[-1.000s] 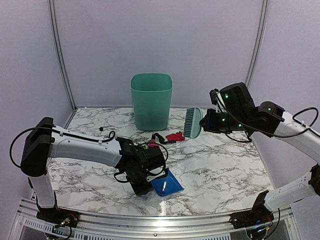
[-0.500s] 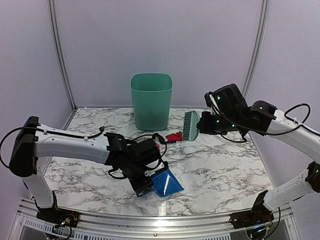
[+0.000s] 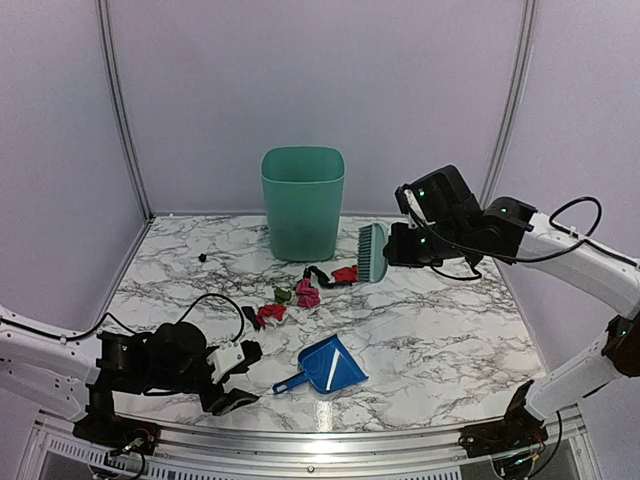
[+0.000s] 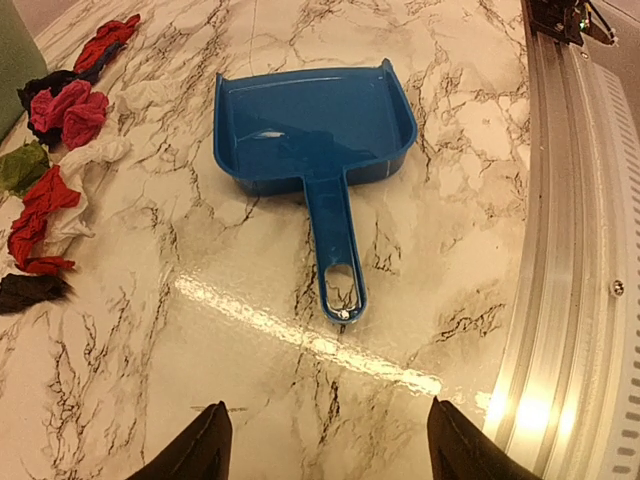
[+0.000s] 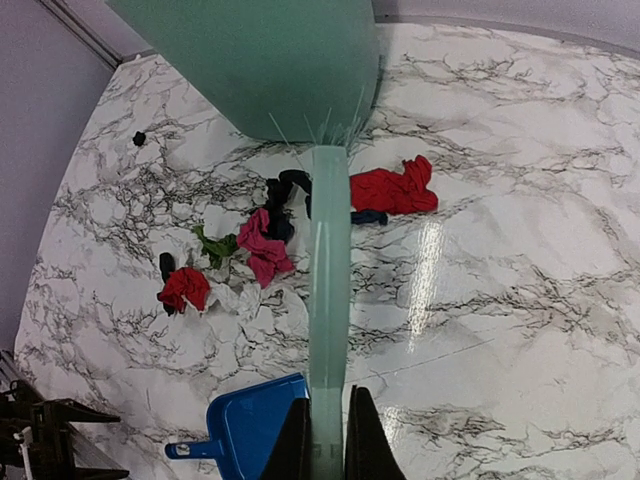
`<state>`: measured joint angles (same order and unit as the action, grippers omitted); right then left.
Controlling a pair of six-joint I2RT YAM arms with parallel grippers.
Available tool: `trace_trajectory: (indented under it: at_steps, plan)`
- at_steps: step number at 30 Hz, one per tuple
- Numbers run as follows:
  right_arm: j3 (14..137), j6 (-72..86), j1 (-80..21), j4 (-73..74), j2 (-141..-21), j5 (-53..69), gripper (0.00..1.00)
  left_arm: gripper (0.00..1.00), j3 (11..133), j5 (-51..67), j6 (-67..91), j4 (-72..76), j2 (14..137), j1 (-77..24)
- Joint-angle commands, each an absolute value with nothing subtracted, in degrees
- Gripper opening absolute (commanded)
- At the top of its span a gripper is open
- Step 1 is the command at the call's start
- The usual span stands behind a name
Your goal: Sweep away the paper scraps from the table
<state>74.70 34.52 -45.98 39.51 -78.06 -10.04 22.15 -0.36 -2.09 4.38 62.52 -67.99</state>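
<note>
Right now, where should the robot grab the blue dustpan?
By its long handle, probably from above. The dustpan lies flat, handle pointing at the open left gripper, so it can straddle that narrow bar; the scoop looks too wide.

Crumpled paper scraps [image 3: 307, 293] on marble table [image 3: 450, 325]

The left arm [image 3: 45, 365] and right arm [image 3: 585, 258] are white tubular links joined by chunky black joint housings, with thin black cables [image 3: 574, 199] looping alongside. Small green lights [image 3: 422, 187] glow on the right arm's black wrist; the left hand [image 3: 240, 378] has dark tapered fingers [image 4: 200, 450].
</note>
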Motion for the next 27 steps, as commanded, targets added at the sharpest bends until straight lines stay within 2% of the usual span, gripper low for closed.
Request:
trace_trajectory:
  at_steps: [1, 14, 27]
  plan:
    - [77.31, 33.77, -45.4, 37.71, -78.62, -8.95, 0.0, 0.69, 19.9, 0.53, -4.62, 18.26, 63.45, -68.2]
    - [75.7, 35.85, -45.41, 37.89, -76.72, -8.7, 0.0, 0.64, 18.86, 0.35, -4.57, 38.18, 83.84, -68.2]
    - [72.61, 38.45, -45.44, 40.01, -72.13, -10.43, 0.0, 0.53, 20.85, -3.86, -3.78, 44.74, 93.44, -69.24]
